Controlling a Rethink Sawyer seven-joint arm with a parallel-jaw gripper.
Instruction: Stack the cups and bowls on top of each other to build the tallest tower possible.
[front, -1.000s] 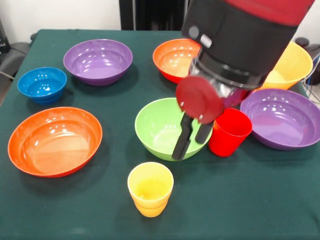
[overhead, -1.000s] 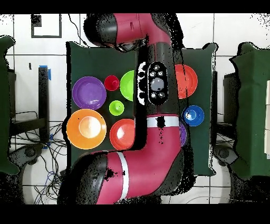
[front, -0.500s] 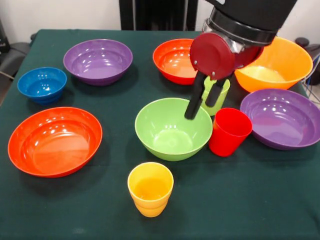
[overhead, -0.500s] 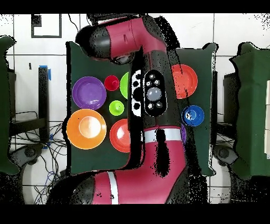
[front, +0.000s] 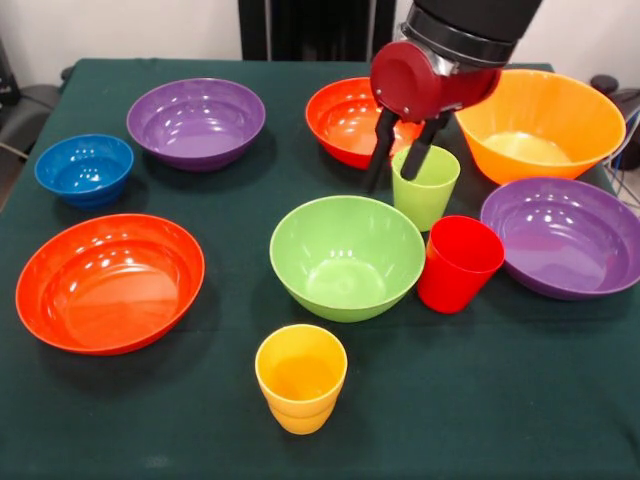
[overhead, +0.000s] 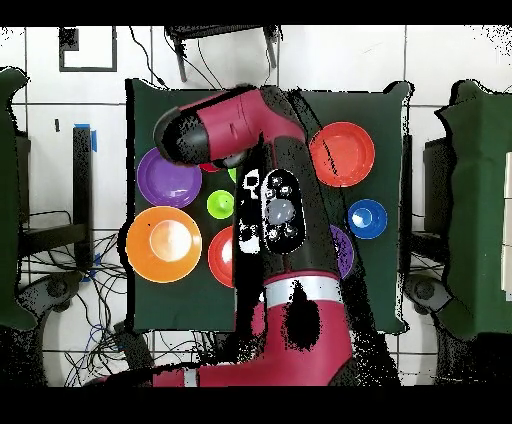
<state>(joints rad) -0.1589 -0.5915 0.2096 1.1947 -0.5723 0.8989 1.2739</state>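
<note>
My gripper hangs open and empty, its fingertips high above the table, in front of the light green cup. The red cup stands just in front, beside the light green bowl. The yellow cup stands alone near the front edge. Nothing is stacked. Around them sit the blue bowl, two purple bowls, two red-orange bowls and the large orange bowl. In the overhead view the arm hides the gripper; the green cup shows beside it.
The dark green tablecloth covers the table. In the overhead view the orange bowl, a purple bowl, a red-orange bowl and the blue bowl show around the arm. Cables lie on the floor.
The gripper has drawn back toward the far side, ending high up, short of the green cup. It stayed open and empty. No cup or bowl moved.
</note>
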